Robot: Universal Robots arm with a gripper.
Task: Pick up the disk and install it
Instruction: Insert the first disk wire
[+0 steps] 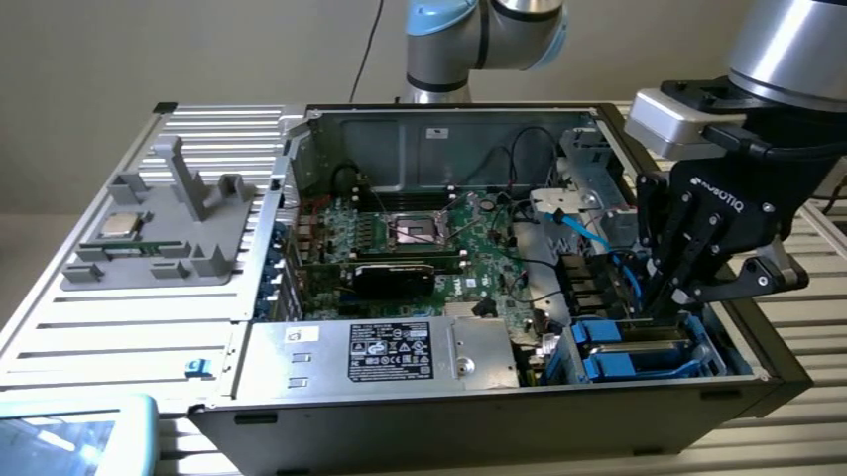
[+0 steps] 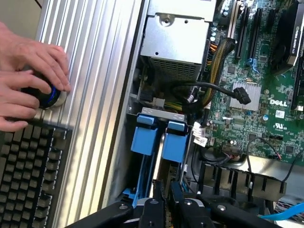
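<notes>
Gripper point(image 1: 665, 297): clamped on the disk point(image 1: 636, 349), which sits in the drive bay point(image 1: 701, 342) at the computer case's point(image 1: 450, 107) corner. Step: installing, seemingly late; seating likely calls for a straight, even push

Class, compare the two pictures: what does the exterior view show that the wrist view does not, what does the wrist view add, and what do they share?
Exterior view adds: a grey holder beside the computer case, with a small silver chip on it, and the arm's blue-jointed base behind the case.
Wrist view adds: a person's hands on a round black knob, next to a keyboard.
Both share: the green motherboard, the silver power-supply box, and the claw closed on the disk in its blue carrier at the drive bay.
</notes>
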